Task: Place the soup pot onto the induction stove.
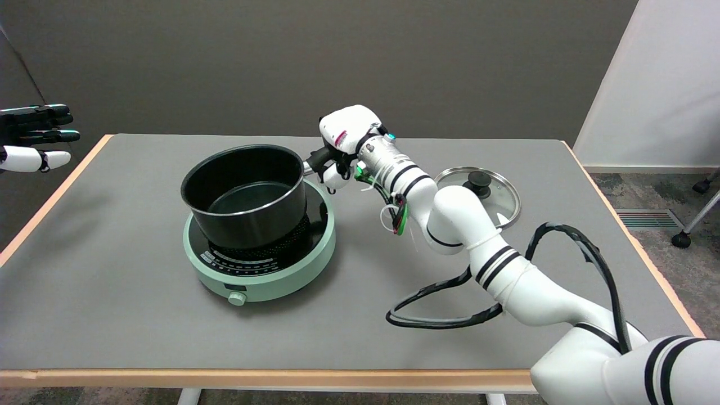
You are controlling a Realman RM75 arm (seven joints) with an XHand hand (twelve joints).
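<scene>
1. The right hand [344, 147] has its fingers closed around the dark handle [318, 158] of the soup pot [246, 191]; the handle runs out from the fingers toward the pot's rim, so the body of the pot lies just beyond the fingertips, on their far-left side.
2. The soup pot sits over the induction stove [260, 247], which lies below and to the left of the fingers. The pot looks tilted, its handle side raised; whether its base touches the dark cooking surface cannot be told.
3. Handling, as a judgement: the pot is rigid metal with a dark coating, empty, so moderately heavy but stiff. Held by the handle alone, its weight hangs well out from the fingers and tends to twist the handle in the grip.
4. The handle is the sensible hold; the smooth wall and thin rim would likely slip.
5. The stove's glassy top probably lets the pot slide, so it should be levelled before the fingers let go.
6. A glass lid [478, 194] lies on the table [112, 315] behind the wrist, well apart from the fingers.
</scene>
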